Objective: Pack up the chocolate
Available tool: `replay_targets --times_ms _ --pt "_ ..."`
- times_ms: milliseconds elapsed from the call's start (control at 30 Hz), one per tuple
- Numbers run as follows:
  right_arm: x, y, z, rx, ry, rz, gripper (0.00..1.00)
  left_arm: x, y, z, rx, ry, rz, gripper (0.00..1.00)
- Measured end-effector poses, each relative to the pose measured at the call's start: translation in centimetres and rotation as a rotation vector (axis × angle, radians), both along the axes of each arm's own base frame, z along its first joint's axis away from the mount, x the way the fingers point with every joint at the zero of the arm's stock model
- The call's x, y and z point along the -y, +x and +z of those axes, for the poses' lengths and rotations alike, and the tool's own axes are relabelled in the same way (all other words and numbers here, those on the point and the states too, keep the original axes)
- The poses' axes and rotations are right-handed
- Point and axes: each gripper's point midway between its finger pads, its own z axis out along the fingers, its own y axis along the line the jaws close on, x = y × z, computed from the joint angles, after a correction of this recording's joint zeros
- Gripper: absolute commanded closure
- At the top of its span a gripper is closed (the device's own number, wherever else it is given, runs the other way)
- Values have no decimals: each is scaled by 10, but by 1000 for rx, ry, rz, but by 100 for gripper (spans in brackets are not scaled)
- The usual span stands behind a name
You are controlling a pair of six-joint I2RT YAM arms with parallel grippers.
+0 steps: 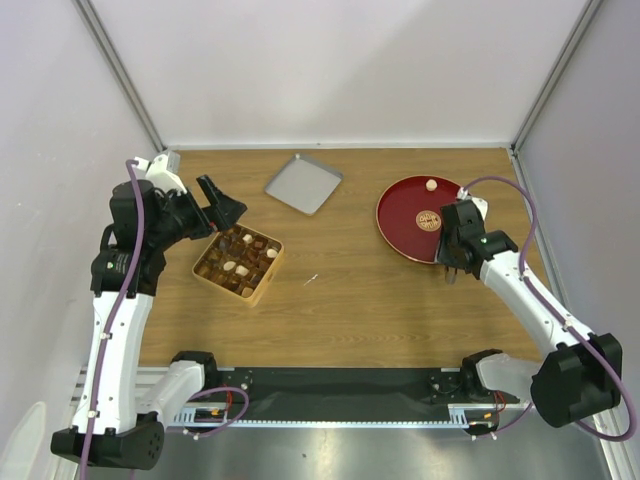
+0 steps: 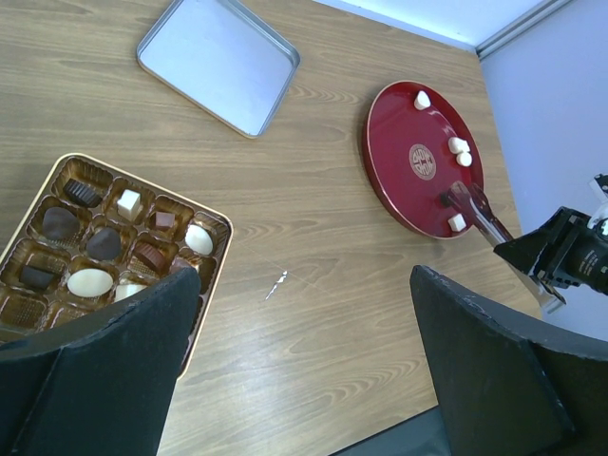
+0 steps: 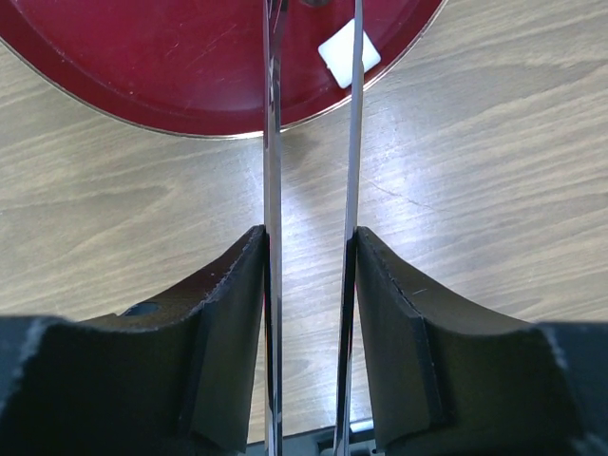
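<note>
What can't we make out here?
- Right wrist: tips of the long thin metal tongs cut off by top edge, any catch unseen.
- Left wrist: near cells of the square tan grid box hidden behind the left gripper.
- Top: bite-sized chocolates in the box too small to count.

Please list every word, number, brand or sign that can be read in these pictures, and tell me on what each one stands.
No text can be read in any view.
The red plate has a round gold emblem at its centre, too small and blurred to read.
The grey tray shows a plain face, nothing printed.
The box shows no lettering.
The metal tongs show no mark.
</note>
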Motion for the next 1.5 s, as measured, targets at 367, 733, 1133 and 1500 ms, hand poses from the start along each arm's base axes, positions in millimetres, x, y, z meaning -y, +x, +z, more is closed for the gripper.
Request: replay_targets --times_ms 367,733,1133,1500 --pt "-1 1 -9 -16 18 15 54 0 1 0 3 0 0 0" --pt "1 1 -25 -51 8 9 57 0 1 0 2 0 1 0" --pt "-4 5 -23 -36 27 42 60 0 1 0 2 0 2 0" --pt "-54 1 7 55 106 206 60 -4 3 4 11 8 25 0"
